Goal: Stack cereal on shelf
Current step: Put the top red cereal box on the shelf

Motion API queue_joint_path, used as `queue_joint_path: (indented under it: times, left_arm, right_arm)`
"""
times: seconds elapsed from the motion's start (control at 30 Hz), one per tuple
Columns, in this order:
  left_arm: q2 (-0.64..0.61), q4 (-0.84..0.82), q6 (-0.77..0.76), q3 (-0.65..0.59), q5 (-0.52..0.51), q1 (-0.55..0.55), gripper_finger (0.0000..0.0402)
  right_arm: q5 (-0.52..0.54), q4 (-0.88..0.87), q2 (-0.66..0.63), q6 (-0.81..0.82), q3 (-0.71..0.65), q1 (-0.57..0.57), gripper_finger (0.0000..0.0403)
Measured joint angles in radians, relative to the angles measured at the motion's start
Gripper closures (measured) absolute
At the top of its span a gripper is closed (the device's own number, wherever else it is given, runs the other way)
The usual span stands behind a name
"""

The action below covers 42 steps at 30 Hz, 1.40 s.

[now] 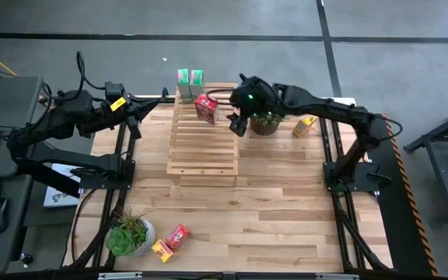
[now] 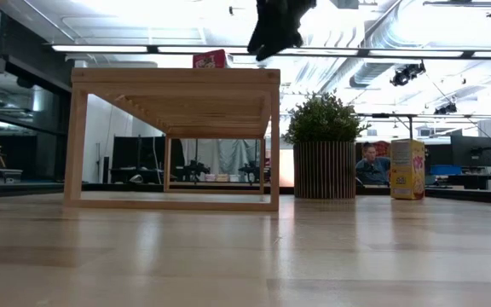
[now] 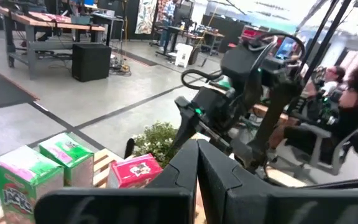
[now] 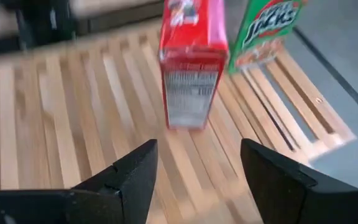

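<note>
Right gripper (image 1: 238, 124) open and empty, just right of the red box (image 1: 206, 109) on the shelf (image 1: 202, 148). Could topple it — a stray brush sideways. Left gripper (image 1: 137, 111) shut, empty, parked far left.

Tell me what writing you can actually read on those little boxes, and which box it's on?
"Jacks": on the green box standing on the slatted rack, seen from the right wrist; its top is cut off.
Red box: a panel of small print, too blurred to read.
Yellow box by the potted plant: print too small to read.
</note>
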Motion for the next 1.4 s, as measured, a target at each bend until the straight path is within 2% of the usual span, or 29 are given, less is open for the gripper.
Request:
queue_joint_path:
  times: [0.1, 0.17, 0.23, 0.33, 0.4, 0.5, 0.57, 0.7, 0.83, 1.2, 1.4]
  left_arm:
    - [0.013, -0.002, 0.018, 0.0, -0.011, 0.0, 0.0402]
    - [0.023, -0.012, 0.026, 0.0, -0.031, 0.0, 0.0401]
    - [0.035, -0.032, 0.028, 0.0, -0.056, 0.0, 0.0402]
    - [0.051, -0.076, 0.024, -0.001, -0.066, 0.0, 0.0401]
    - [0.059, -0.092, 0.012, -0.001, -0.067, 0.0, 0.0401]
    - [0.074, -0.13, 0.002, -0.001, -0.086, 0.0, 0.0401]
    - [0.083, -0.162, 0.002, -0.001, -0.107, 0.0, 0.0401]
    - [0.102, -0.209, 0.001, -0.001, -0.162, 0.0, 0.0402]
    - [0.129, -0.259, -0.004, -0.001, -0.216, 0.001, 0.0401]
    - [0.239, -0.418, -0.053, 0.0, -0.227, 0.006, 0.0402]
    - [0.301, -0.424, -0.054, 0.0, -0.226, 0.037, 0.0402]
  right_arm:
    - [0.016, 0.306, -0.061, 0.133, -0.208, 0.0, 0.0203]
    - [0.034, 0.44, -0.062, 0.207, -0.295, 0.0, 0.0233]
    - [0.065, 0.489, -0.054, 0.265, -0.34, 0.0, 0.0276]
    - [0.084, 0.505, -0.036, 0.312, -0.364, 0.011, 0.0363]
    - [0.084, 0.514, -0.024, 0.307, -0.364, 0.021, 0.039]
    - [0.084, 0.548, -0.013, 0.325, -0.363, 0.031, 0.0381]
    - [0.088, 0.544, 0.001, 0.338, -0.363, 0.03, 0.0389]
    - [0.149, 0.585, 0.03, 0.343, -0.364, 0.027, 0.0397]
    - [0.127, 0.673, 0.052, 0.369, -0.364, 0.019, 0.0401]
    - [0.101, 0.82, 0.116, 0.45, -0.364, 0.02, 0.0402]
    - [0.083, 0.857, 0.116, 0.448, -0.364, 0.02, 0.0403]
